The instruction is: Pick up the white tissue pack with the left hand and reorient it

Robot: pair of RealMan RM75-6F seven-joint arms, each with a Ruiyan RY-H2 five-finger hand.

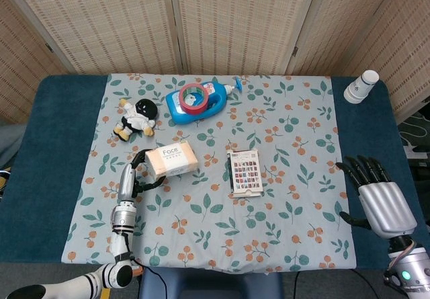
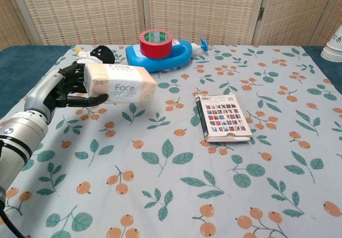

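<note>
The white tissue pack [image 1: 173,160] [image 2: 119,84], printed "Face", lies lengthwise in my left hand [image 1: 136,173] [image 2: 65,89], which grips its left end just above the floral cloth. The pack does not touch the cloth. My right hand [image 1: 376,195] hovers open at the right edge of the table, palm down, fingers spread, holding nothing; the chest view does not show it.
A card booklet [image 1: 244,171] [image 2: 223,117] lies right of the pack. Behind stand a blue bottle [image 1: 208,97] [image 2: 170,56] with a red tape roll [image 1: 193,97] [image 2: 155,40] on it, and a plush doll [image 1: 138,116] [image 2: 99,53]. Paper cups [image 1: 361,86] stand far right.
</note>
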